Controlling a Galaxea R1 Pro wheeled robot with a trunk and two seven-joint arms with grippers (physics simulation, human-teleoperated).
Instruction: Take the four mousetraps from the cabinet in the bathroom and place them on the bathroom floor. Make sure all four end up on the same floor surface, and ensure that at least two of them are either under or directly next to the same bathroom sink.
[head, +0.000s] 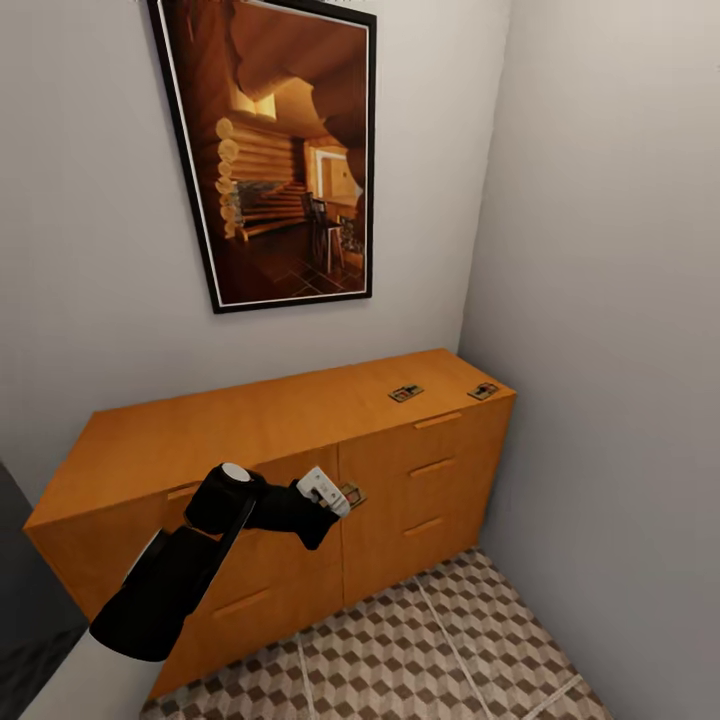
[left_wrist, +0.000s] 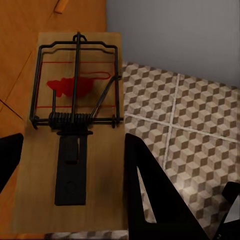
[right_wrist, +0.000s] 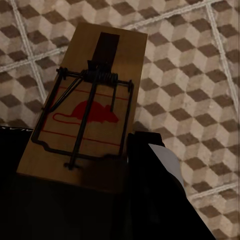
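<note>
My left fingers (head: 345, 497) and right fingers (right_wrist: 145, 200) each pinch a flat wooden mousetrap with black wire (left_wrist: 75, 130) above the cube-pattern tiled floor (head: 440, 650); a loose grip could drop one.

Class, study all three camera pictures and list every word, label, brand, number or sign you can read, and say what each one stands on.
No words, brands or numbers are readable.
Mousetrap in the left claw: a red mouse silhouette and thin red lines, no lettering.
Mousetrap in the right claw: the same red mouse and outline, no lettering.
Two mousetraps on the cabinet: too small to tell.
Framed picture: log-cabin interior, no text.
</note>
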